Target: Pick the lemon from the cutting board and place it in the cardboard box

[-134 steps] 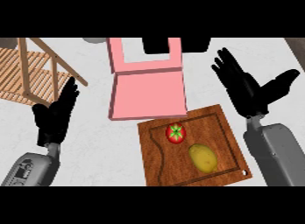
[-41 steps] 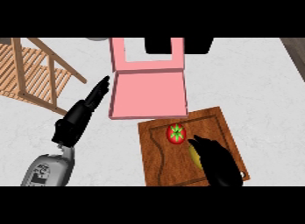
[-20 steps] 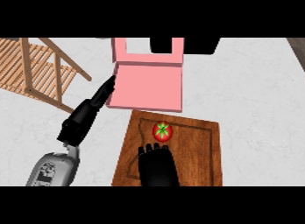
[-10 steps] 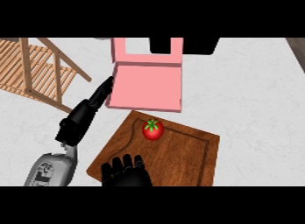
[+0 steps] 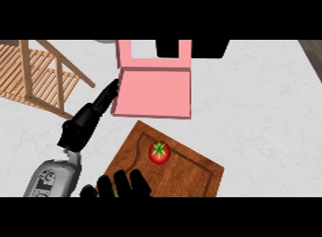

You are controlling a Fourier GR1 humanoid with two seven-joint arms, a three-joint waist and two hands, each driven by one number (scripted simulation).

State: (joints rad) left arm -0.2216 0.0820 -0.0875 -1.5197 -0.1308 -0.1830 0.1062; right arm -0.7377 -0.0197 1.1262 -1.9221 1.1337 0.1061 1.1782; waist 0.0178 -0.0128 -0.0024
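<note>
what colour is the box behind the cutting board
Pink, inside and on its raised flap: the box shows plainly in the head view, just beyond the cutting board.

Only 1 view is given, the head view, looking steeply down on the white counter (image 5: pixel 259 111) from above the robot's own position. The near edge of the scene lies along the lower border, where the left hand (image 5: pixel 89 122) and its grey forearm enter; the far side, with the pink box (image 5: pixel 155 95), lies toward the top. A wooden cutting board (image 5: pixel 184 171) is cut off by the lower border. A wooden rack (image 5: pixel 27 74) is cropped at the upper left.
</note>
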